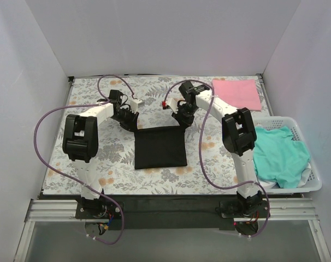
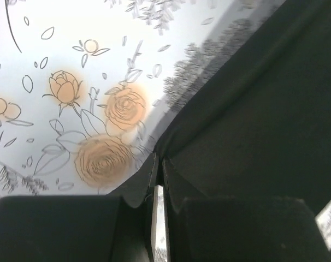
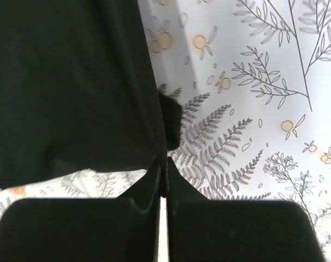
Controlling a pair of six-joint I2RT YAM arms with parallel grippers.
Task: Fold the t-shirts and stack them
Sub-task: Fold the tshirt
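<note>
The black t-shirt (image 1: pixel 160 147) lies folded into a rectangle at the middle of the floral table cloth. My left gripper (image 1: pixel 130 121) is shut on its far left corner; in the left wrist view the black fabric (image 2: pixel 253 109) is pinched between the fingertips (image 2: pixel 160 169). My right gripper (image 1: pixel 183 121) is shut on its far right corner; in the right wrist view the black fabric (image 3: pixel 72 82) runs into the closed fingertips (image 3: pixel 163 169). The pink t-shirt (image 1: pixel 236 94) lies folded at the far right. The teal t-shirt (image 1: pixel 277 155) lies crumpled in the basket.
A white lattice basket (image 1: pixel 313 164) stands at the right edge of the table. White walls enclose the table on three sides. Purple cables loop beside both arms. The floral table cloth (image 1: pixel 94 164) covers the table.
</note>
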